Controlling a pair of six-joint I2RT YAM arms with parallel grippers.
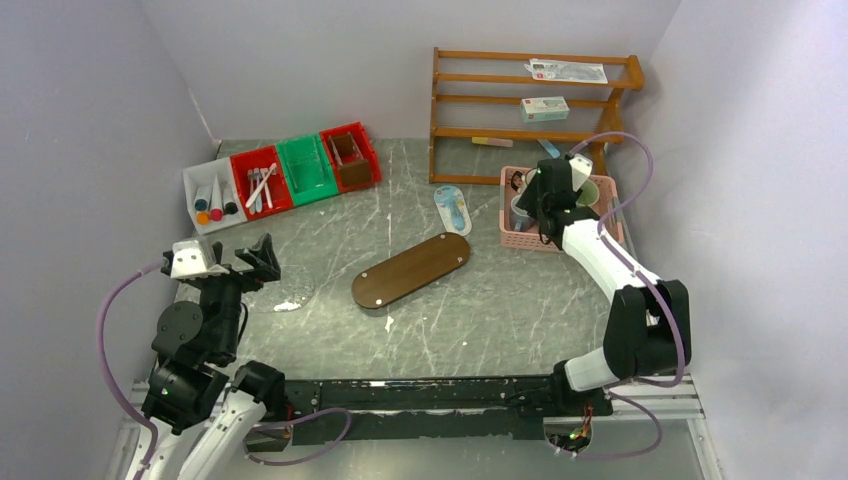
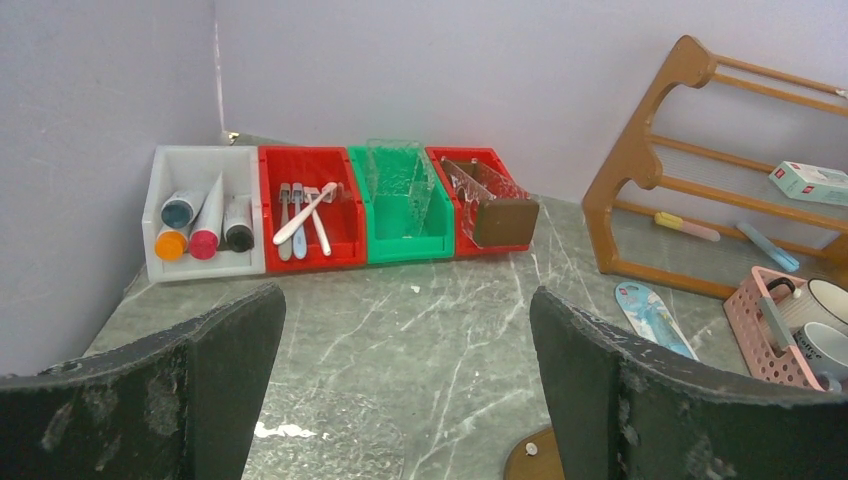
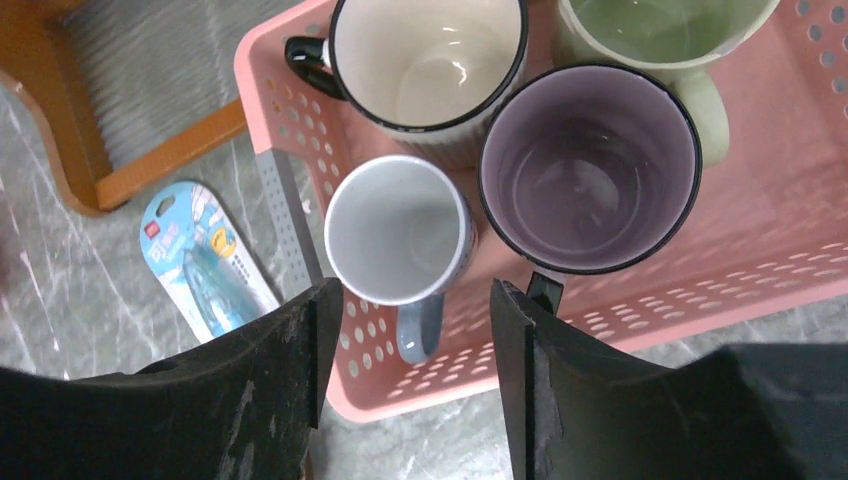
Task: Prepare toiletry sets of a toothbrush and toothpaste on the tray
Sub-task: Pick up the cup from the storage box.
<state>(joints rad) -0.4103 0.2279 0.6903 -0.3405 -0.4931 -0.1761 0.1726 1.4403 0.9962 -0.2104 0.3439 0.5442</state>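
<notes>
The dark brown oval tray (image 1: 410, 270) lies bare at mid-table; its end shows in the left wrist view (image 2: 530, 462). My right gripper (image 3: 415, 300) hangs over the pink basket (image 3: 290, 120) at the back right, jaws apart on either side of the blue handle of a small white-and-blue mug (image 3: 395, 225), with a gap on both sides. A purple mug (image 3: 590, 165), a black-rimmed white mug (image 3: 430, 60) and a green mug (image 3: 660, 25) share the basket. Toothbrushes (image 2: 305, 210) lie in a red bin, tubes (image 2: 205, 215) in a white bin. My left gripper (image 2: 405, 300) is open, empty, above the table's left.
A wooden rack (image 1: 530, 110) with boxes stands at the back right behind the basket (image 1: 520, 238). A packaged toothbrush (image 1: 452, 208) lies flat between rack and tray. A green bin (image 1: 305, 165) and a second red bin (image 1: 350, 155) continue the row. A white scrap (image 1: 287, 305) lies near the left arm.
</notes>
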